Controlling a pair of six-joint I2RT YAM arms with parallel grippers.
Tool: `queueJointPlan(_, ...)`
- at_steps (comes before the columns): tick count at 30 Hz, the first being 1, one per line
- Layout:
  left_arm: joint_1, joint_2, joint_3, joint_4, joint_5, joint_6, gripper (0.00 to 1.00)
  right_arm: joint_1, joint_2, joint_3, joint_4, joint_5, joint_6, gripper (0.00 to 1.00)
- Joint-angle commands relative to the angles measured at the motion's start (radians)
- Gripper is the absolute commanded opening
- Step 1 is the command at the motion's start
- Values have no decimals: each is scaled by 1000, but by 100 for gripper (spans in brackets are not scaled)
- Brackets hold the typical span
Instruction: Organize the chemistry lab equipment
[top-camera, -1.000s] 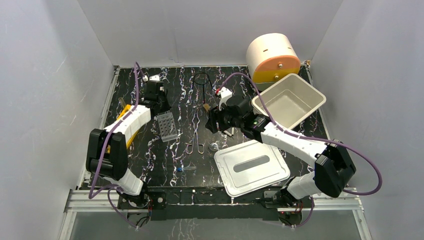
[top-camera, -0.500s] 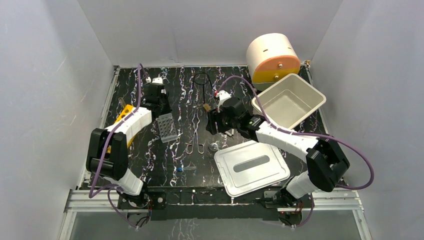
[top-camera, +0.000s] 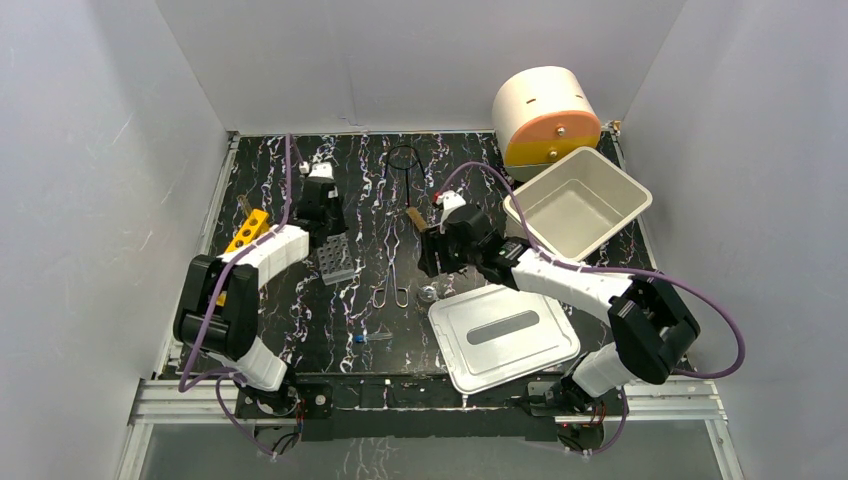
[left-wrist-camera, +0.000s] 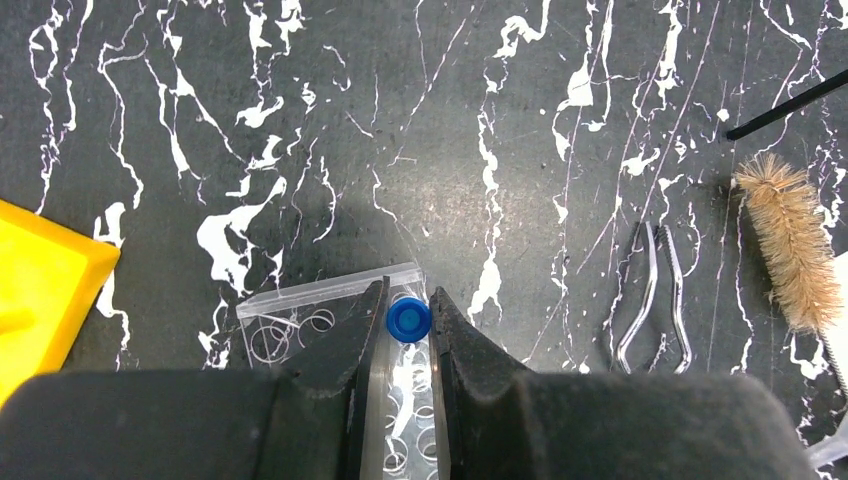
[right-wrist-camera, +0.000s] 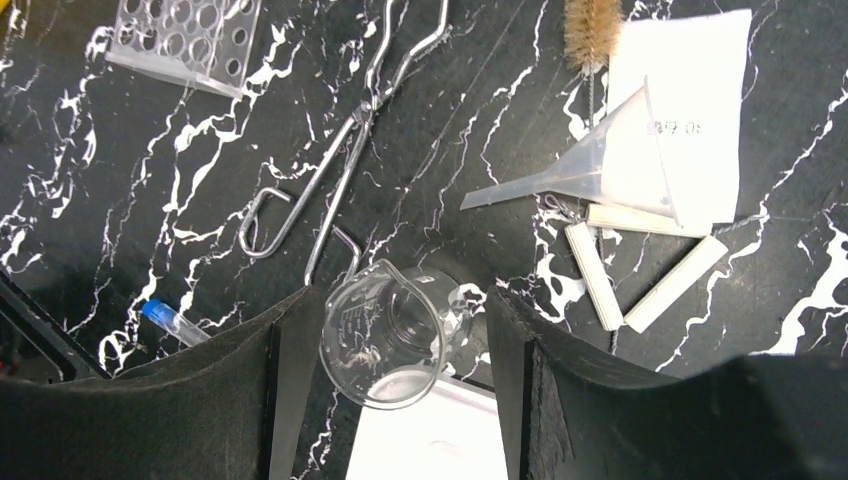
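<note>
My left gripper (left-wrist-camera: 408, 298) is shut on a blue-capped clear tube (left-wrist-camera: 408, 320), held upright over the clear tube rack (left-wrist-camera: 300, 318). In the top view this gripper (top-camera: 322, 212) hovers at the rack's far end (top-camera: 336, 256). My right gripper (right-wrist-camera: 395, 310) is open, its fingers short of a small glass beaker (right-wrist-camera: 388, 338) without touching it; the top view shows it (top-camera: 441, 256) just behind the beaker (top-camera: 428, 293). Metal tongs (right-wrist-camera: 340, 170) lie beside it. A second blue-capped tube (right-wrist-camera: 172, 322) lies near the front. The white triangle (right-wrist-camera: 640, 268), a funnel (right-wrist-camera: 590, 172) and a black wire loop (top-camera: 404, 160) are also on the table.
A white lid (top-camera: 503, 335) lies at the front right, just under the beaker's side. An empty white bin (top-camera: 577, 203) and a cream and orange drum (top-camera: 545, 115) stand at the back right. A yellow block (top-camera: 243, 235) sits left of the rack. A bristle brush (left-wrist-camera: 790, 240) lies by the tongs.
My left gripper has lowered slightly with the tube, staying by the rack's far end. My right gripper has shifted slightly nearer, towards the beaker.
</note>
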Motion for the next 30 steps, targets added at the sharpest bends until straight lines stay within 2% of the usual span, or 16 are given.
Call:
queueJointPlan(1, -41, 17, -16, 109, -74, 42, 1, -13, -27, -19, 44, 18, 24, 69)
queueJointPlan(13, -78, 87, -42, 262, -222, 68, 1, -36, 1, -10, 39, -3, 41, 69)
queueJointPlan(18, -79, 114, -24, 267, -235, 60, 2, -41, -1, -12, 28, -4, 44, 69)
queueJointPlan(21, -80, 124, -21, 253, -229, 40, 6, -42, -2, -10, 28, 0, 43, 69)
queueJointPlan(26, -80, 120, -6, 237, -249, 25, 33, -44, 5, 6, 25, -14, 33, 69)
queueJointPlan(28, -80, 110, 24, 210, -253, 21, 53, -44, 4, 16, 24, -19, 24, 69)
queueJointPlan(30, -79, 92, 54, 179, -258, 11, 68, -44, 0, 22, 24, -33, 19, 70)
